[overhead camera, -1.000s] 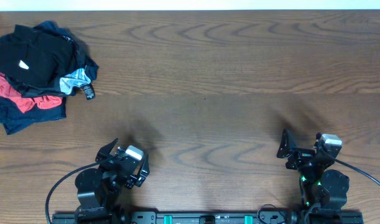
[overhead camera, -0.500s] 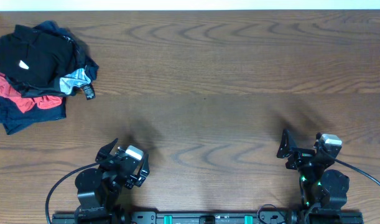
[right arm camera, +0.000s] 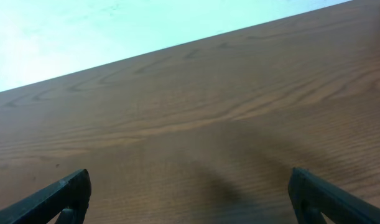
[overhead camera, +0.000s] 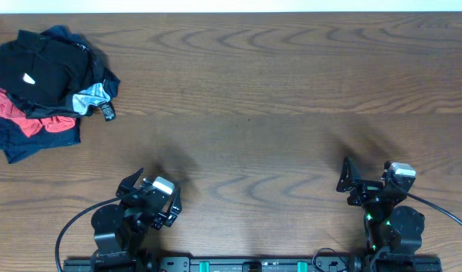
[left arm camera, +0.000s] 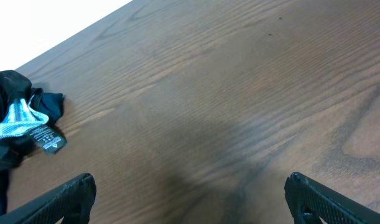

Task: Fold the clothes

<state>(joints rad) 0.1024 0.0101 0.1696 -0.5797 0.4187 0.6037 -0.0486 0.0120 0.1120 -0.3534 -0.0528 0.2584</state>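
Left arm point(overhead camera: 113, 227) and right arm point(overhead camera: 401, 223): matte black. Black fingers point(left arm camera: 59, 202), silver wrist blocks point(overhead camera: 163, 184), looping black cables point(overhead camera: 68, 227). Green lights point(overhead camera: 369, 219) on right arm.

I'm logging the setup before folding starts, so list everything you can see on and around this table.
clothes pile: one heap, mostly black, table's far left corner
black shirt: one, black with small white mark, top of pile
red garment: one seen, red, under black shirt
navy garment: one seen, dark blue, bottom of pile
pale blue cloth: one patch, pile's right side
table: one, brown wood, under everything
left tool: one, black, open and empty, near edge
right tool: one, black, open and empty, near edge
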